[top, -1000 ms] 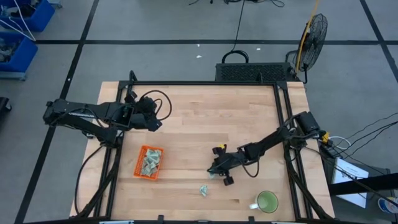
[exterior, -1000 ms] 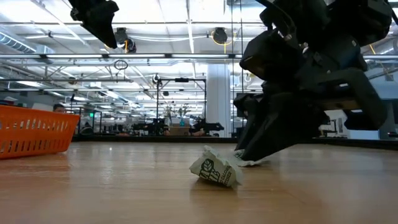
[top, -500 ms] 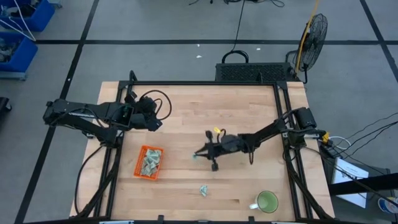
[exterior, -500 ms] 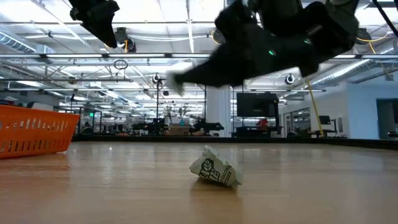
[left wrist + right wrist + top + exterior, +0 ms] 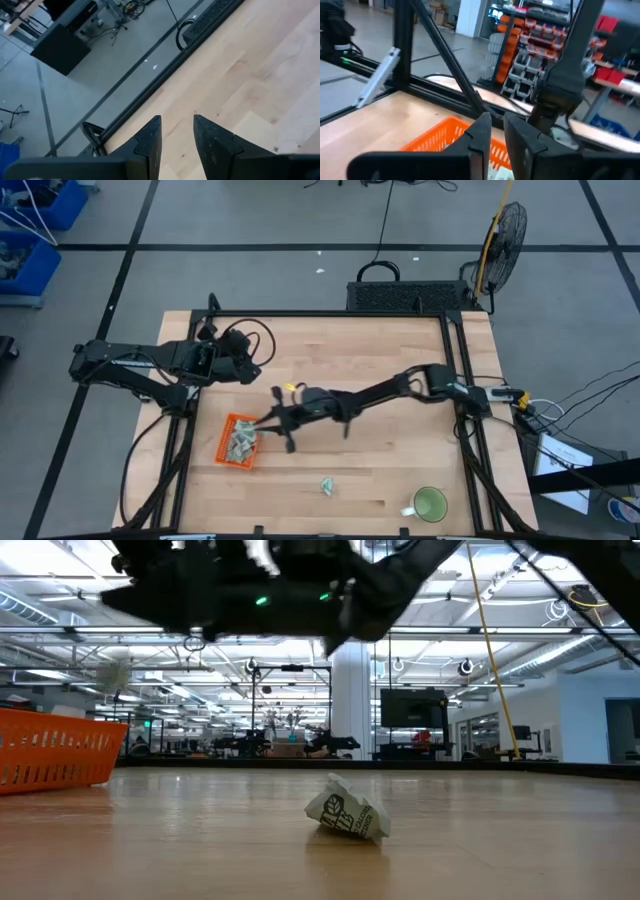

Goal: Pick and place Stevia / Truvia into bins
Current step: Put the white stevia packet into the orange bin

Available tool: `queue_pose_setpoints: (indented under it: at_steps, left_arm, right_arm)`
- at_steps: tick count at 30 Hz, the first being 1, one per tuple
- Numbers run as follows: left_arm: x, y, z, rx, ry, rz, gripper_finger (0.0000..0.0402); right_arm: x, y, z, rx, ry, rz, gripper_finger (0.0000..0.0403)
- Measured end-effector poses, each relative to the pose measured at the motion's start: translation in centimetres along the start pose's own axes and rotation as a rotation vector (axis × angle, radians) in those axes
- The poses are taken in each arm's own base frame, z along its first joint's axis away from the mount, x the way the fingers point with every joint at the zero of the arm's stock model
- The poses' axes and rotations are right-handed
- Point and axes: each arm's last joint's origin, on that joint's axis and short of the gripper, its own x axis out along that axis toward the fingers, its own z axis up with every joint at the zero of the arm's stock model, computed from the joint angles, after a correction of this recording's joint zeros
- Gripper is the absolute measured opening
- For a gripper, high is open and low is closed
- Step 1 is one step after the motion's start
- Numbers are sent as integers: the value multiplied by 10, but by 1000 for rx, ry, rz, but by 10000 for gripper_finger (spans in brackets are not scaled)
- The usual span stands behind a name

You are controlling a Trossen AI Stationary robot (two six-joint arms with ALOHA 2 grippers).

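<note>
While the right pincer [image 5: 262, 422] hangs just beside the orange tray [image 5: 225, 452], at its far right corner, its fingers stand narrow; whether they pinch a packet I cannot tell. One crumpled packet [image 5: 327, 486] lies on the table [image 5: 380, 360], right of the tray. The left pincer [image 5: 176, 131], fingers slightly parted, waits behind the tray.

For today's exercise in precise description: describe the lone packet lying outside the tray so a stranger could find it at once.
Start at the wooden table and go to its near edge, between the orange tray and the green mug. The crumpled green-and-white packet lies there alone on bare wood, while other packets sit inside the tray.
</note>
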Motion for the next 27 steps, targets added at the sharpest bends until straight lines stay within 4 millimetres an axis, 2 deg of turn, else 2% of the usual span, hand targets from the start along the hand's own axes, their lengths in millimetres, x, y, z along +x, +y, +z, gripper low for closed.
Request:
queue_pose_setpoints:
  at_steps: [3, 6, 12, 14, 20, 24, 27]
  left_arm:
    - [0, -1, 0, 1, 14, -22, 120]
    - [0, -1, -1, 3, 32, -49, 120]
    - [0, -2, -2, 10, 42, -58, 120]
    - [0, -1, -2, 17, 44, -57, 120]
    - [0, -1, -2, 37, 44, -58, 120]
    - [0, -2, -2, 38, 44, -60, 120]
    - [-1, -2, -2, 38, 46, -64, 120]
  right_arm:
    - [23, -6, -16, 56, 16, -5, 46]
    - [37, -8, -31, 86, 42, -6, 46]
    - [44, -7, -53, 126, 99, -1, 48]
    - [44, -8, -48, 120, 100, 0, 53]
    - [40, -13, -15, 89, 71, 0, 71]
    - [34, -8, 1, 28, 200, 50, 82]
    - [23, -1, 22, 11, 322, 108, 90]
